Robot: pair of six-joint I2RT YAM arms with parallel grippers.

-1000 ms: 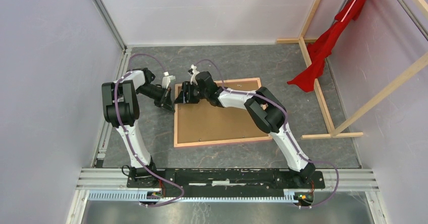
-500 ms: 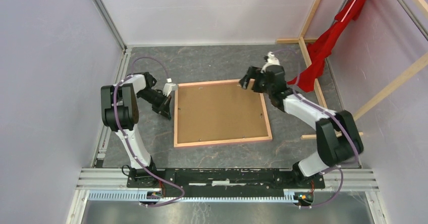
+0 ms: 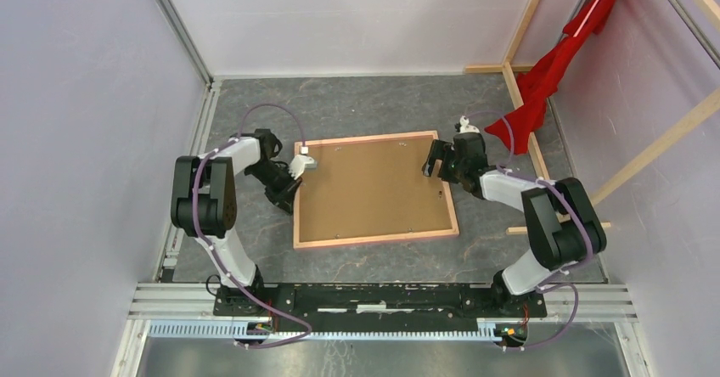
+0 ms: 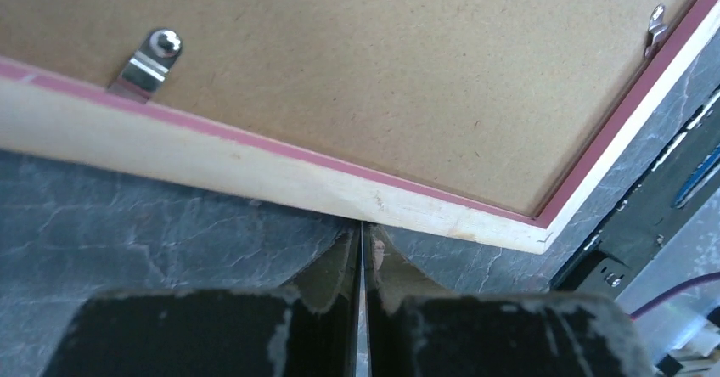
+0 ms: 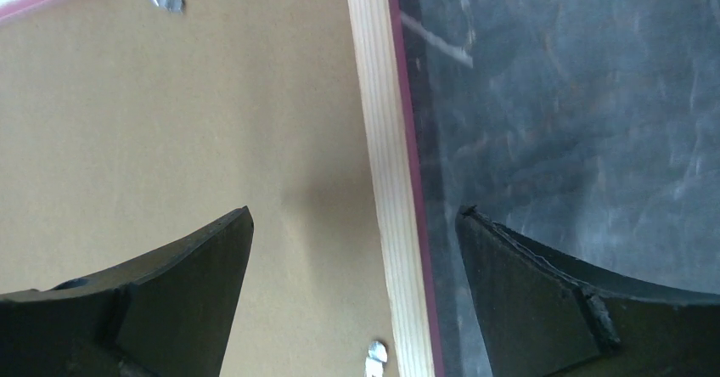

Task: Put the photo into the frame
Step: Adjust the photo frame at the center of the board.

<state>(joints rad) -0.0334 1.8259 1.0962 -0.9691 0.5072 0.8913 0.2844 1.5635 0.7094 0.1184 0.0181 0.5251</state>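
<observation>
Hardboard faces upward on the grey marbled desk (image 3: pixel 357 105). It is the plain brown back of the large rectangular photo (image 3: pixel 369 186), and the printed side is hidden underneath. The photo lies inside the thin rectangular wooden picture frame (image 3: pixel 374 239), which rests face-down with its pale tan back up and a pink lip along the inner edge. Small silver metal clips (image 4: pixel 149 59) sit along that lip. Whether they are turned to lock the board cannot be told.

The left claw (image 3: pixel 291 197) is closed on nothing, its fingertips pressed together and touching, or just short of, the outer face of the frame's left rail. In the left wrist view the rail's near corner lies off to the right of the left claw (image 4: pixel 363 241). The right claw (image 3: pixel 433 160) is spread wide and straddles the right rail, one finger over the board and the other over the desk. It grips nothing.

The frame is probably light and stiff, with weak corner joints, and likely to skate on the smooth desk if pushed from one side. The board looks rigid but thin. The best hold is mid-rail, pinching across the wood, away from clips and corners. Pressing the board near its edge should seat it without bowing it.
</observation>
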